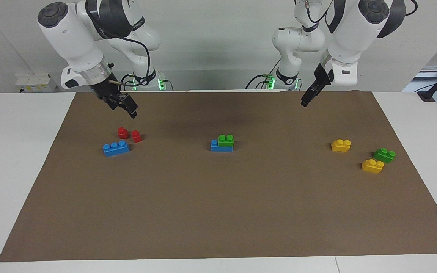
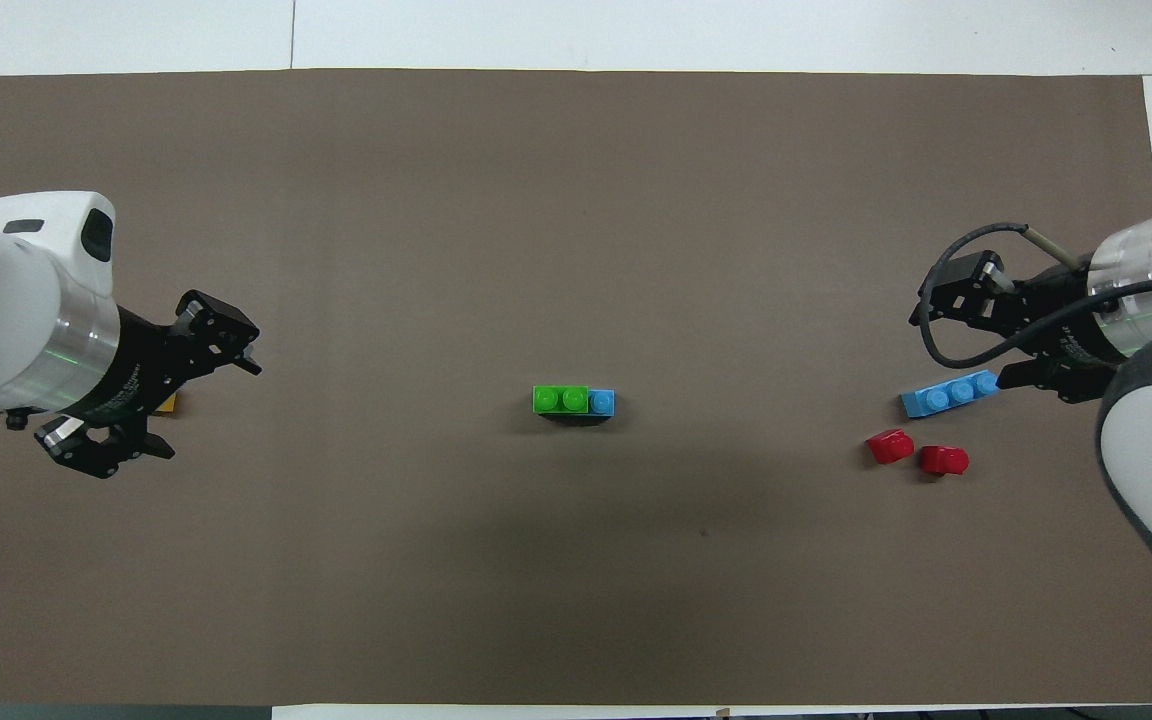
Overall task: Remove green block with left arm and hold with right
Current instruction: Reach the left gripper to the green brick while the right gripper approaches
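A green block [image 1: 226, 140] sits on top of a blue brick [image 1: 216, 146] in the middle of the brown mat; both also show in the overhead view, the green block [image 2: 561, 399] on the blue brick [image 2: 603, 402]. A second green block [image 1: 384, 155] lies loose at the left arm's end. My left gripper [image 1: 305, 101] hangs open and empty in the air over the mat; it also shows in the overhead view [image 2: 208, 410]. My right gripper [image 1: 126, 107] hangs open and empty over the mat just above the red pieces; it also shows in the overhead view [image 2: 976, 340].
Two yellow bricks [image 1: 341, 145] [image 1: 372, 166] lie beside the loose green block. At the right arm's end lie a three-stud blue brick [image 1: 116, 148] and two small red pieces [image 1: 123, 132] [image 1: 137, 136]. The brown mat [image 1: 218, 212] covers most of the white table.
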Robot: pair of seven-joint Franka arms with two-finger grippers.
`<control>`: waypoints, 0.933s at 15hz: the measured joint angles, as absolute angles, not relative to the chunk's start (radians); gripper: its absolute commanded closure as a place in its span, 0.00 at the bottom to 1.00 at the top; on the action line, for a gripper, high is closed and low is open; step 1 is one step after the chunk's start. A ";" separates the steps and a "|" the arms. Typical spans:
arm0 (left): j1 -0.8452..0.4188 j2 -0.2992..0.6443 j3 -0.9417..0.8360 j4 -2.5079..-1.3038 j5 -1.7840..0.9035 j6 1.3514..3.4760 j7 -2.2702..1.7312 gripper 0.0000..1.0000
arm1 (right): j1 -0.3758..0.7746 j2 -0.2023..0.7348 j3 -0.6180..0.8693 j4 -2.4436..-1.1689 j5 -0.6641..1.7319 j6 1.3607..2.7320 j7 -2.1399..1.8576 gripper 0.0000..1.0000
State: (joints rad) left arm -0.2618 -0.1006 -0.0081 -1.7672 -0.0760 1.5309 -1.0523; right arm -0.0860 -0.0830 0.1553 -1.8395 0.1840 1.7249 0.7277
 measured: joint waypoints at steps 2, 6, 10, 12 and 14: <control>-0.295 -0.104 -0.009 -1.771 -0.081 1.545 -1.202 0.00 | -0.084 -0.083 0.156 -1.847 0.195 1.721 0.839 0.00; -0.364 -0.107 -0.010 -1.793 -0.093 1.636 -1.531 0.00 | -0.062 -0.085 0.156 -1.854 0.199 1.709 0.866 0.00; -0.440 -0.125 -0.011 -1.853 -0.094 1.732 -1.741 0.00 | -0.045 -0.095 0.156 -1.883 0.219 1.688 0.883 0.00; -0.469 -0.131 -0.011 -1.882 -0.094 1.777 -1.824 0.00 | -0.047 -0.099 0.153 -1.910 0.277 1.689 0.953 0.00; -0.497 -0.131 -0.011 -1.905 -0.096 1.816 -1.897 0.00 | -0.046 -0.099 0.152 -1.929 0.307 1.713 1.088 0.00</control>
